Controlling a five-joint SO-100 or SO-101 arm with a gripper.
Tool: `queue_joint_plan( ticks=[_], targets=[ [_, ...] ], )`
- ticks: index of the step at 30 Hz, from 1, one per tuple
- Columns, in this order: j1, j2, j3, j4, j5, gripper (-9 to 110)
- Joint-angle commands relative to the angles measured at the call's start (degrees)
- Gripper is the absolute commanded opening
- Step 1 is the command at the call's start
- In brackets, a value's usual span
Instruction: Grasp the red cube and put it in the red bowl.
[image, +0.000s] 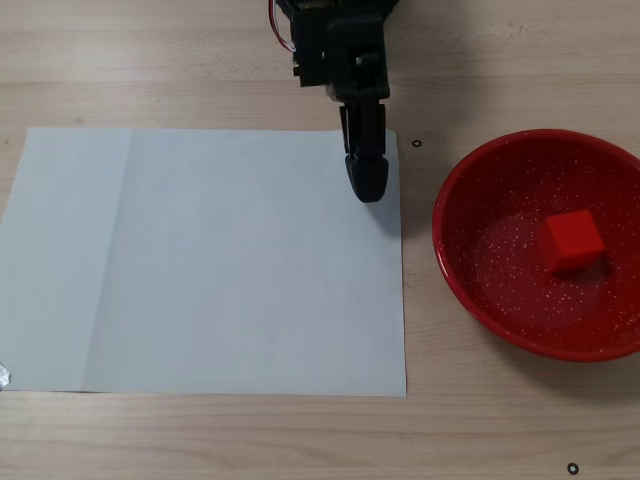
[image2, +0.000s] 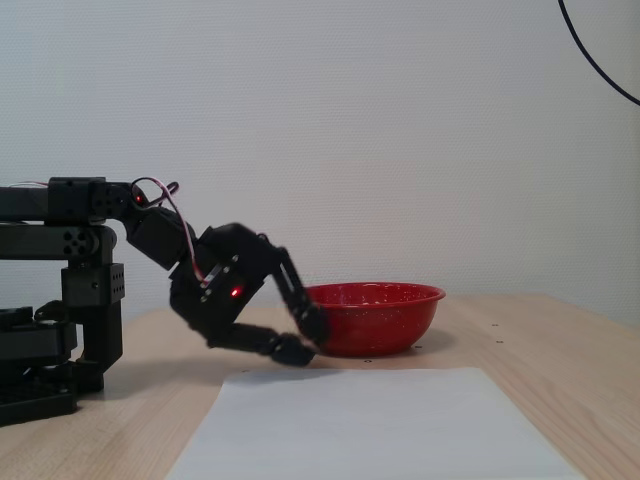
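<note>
One red cube (image: 573, 240) is all there is to move, and it already sits inside the red bowl (image: 460, 275), a little right of the bowl's middle in the top-down fixed view, resting on the speckled floor. From the side-on fixed view the cube is hidden behind the bowl's wall (image2: 375, 320).

The gripper (image: 369, 188) is nowhere near it. It hangs over the upper right corner of the white sheet of paper (image: 200, 260), left of the bowl in the top-down view and clear of the rim. From the side, the gripper (image2: 300, 340) is low, just above the wooden surface (image2: 520, 370), with nothing between the jaws; they stand a little apart there, the lower finger reaching along near the surface and the upper one bent down toward it, so I'd call them loosely parted and empty. The arm (image2: 70, 215) is folded low over its base.

By my reckoning the placing is done, and what is in hand is the tail end: the arm settling toward a rest pose. The next move asks little, only that the jaws stay clear of the bowl and come down without snagging the paper's edge. Nothing about the cube needs fixing; it lies flat and well inside the rim.
</note>
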Motion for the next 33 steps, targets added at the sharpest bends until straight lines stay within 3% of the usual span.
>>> queue_joint_plan(
  ticks=[1,15,33],
  targets=[
    [0.6,2.9,0.3,3.3,-0.8,0],
    [0.9,7.4,0.4,26.7,0.4,0],
    [1.3,7.3,0.4,28.6,2.7,0]
  ],
)
